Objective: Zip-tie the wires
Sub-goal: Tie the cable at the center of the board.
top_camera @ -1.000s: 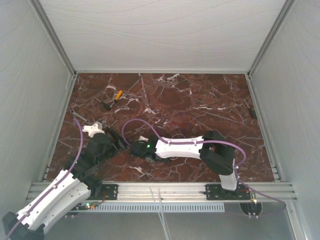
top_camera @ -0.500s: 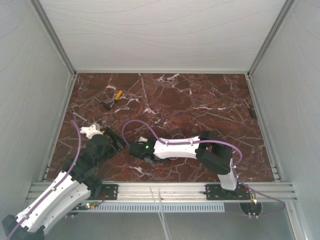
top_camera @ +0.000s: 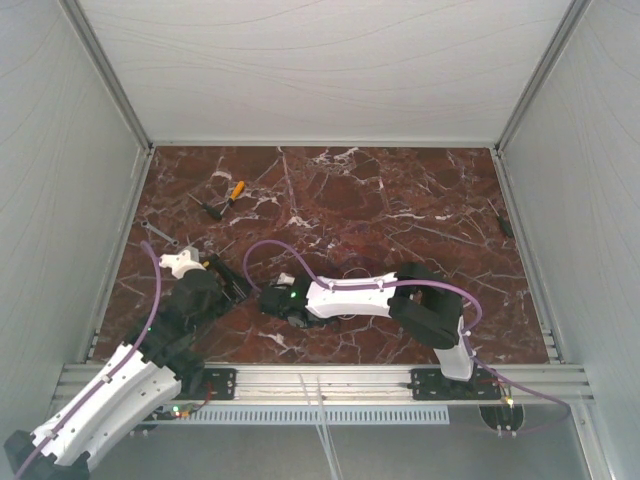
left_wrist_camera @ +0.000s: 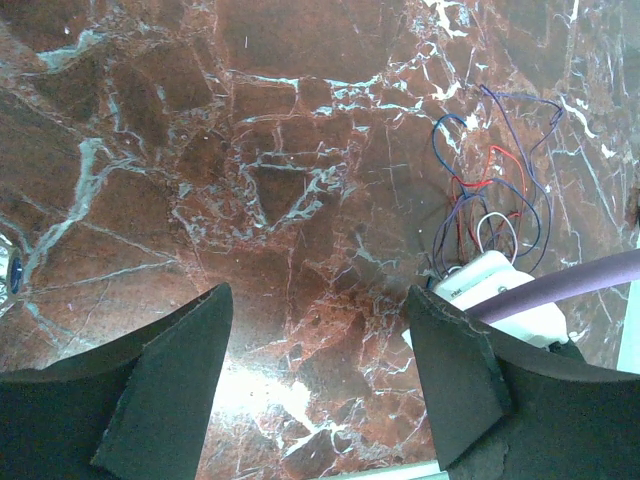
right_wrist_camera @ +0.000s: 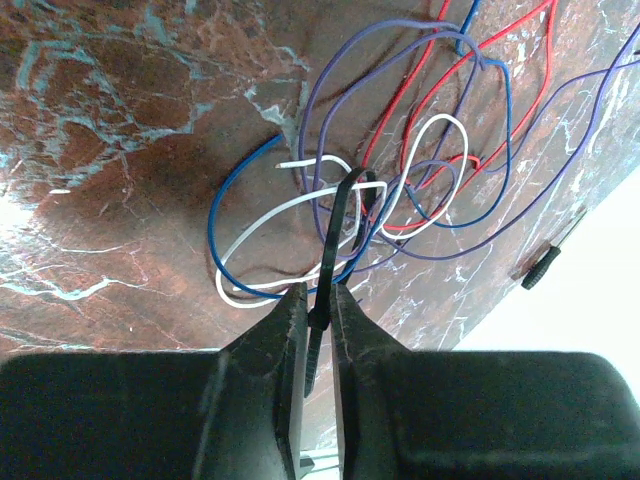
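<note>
Right gripper (right_wrist_camera: 318, 296): jaws drawn narrow, pinching a black zip tie (right_wrist_camera: 334, 232) between the fingertips. The strap runs forward from the fingers and hooks over at its far end among the white and purple loops. Whether it encircles any strand cannot be determined.

The wires (right_wrist_camera: 420, 170): a loose tangle of thin blue, red, white and purple strands lying flat on the marble table (top_camera: 400, 210), directly ahead of the right fingertips and touching the strap. In the overhead view this places them slightly right of centre, towards the near edge, under the right arm's white forearm, with loops showing on either side of it.

Left gripper (left_wrist_camera: 318, 300): jaws wide apart, nothing between them, only bare marble in the gap. The tangle lies beyond and to the right of its right-hand finger, apart from it.

An orange-handled tool (top_camera: 236, 189) lies further back on the left of the table, well apart from both grippers. A small dark-handled tool (right_wrist_camera: 549, 256) lies beyond the tangle.
</note>
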